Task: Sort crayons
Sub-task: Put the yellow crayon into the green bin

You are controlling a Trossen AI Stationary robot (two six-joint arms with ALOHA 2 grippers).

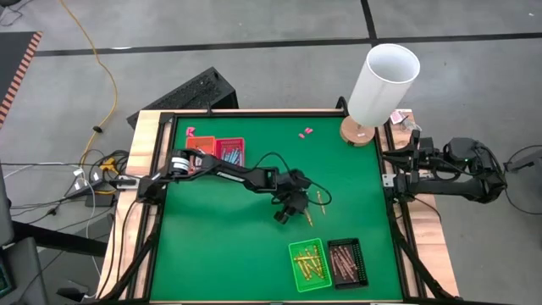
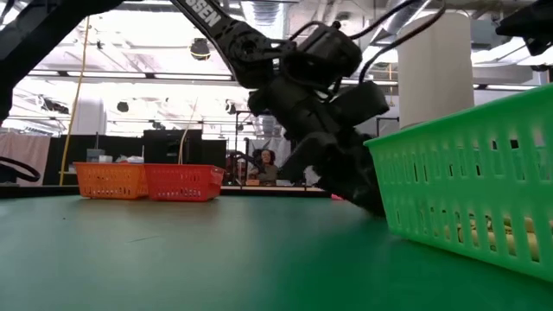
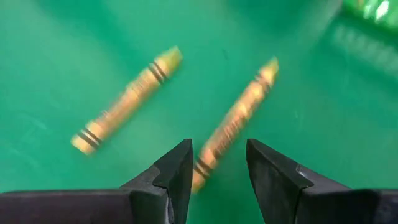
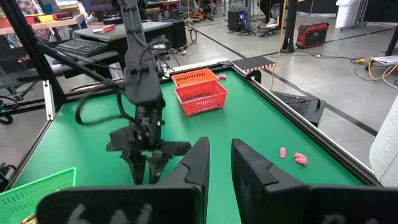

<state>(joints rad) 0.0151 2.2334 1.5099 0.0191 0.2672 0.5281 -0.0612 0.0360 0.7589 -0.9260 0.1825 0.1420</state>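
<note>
Yellow crayon (image 3: 233,124) between left gripper (image 3: 217,165) jaws, parted, second crayon (image 3: 127,99) beside, right gripper (image 4: 221,163) jaws narrowly parted at table edge.

workshop floor and hall around the green table

the table (image 1: 254,254) has a green top framed in pale wood with black rails, and stands on a grey concrete floor (image 1: 254,34) crossed by dark lines. a yellow cable (image 1: 100,63) snakes over the floor to a clutter of wires by the table's side, and a black wedge-shaped box lies just beyond the far edge. a striped mat (image 1: 19,72) shows at one corner. seen level across the table, the hall behind is bright, with a white ceiling (image 2: 155,34) of beams and lights, dark benches and a person (image 2: 266,160) far off.
</note>
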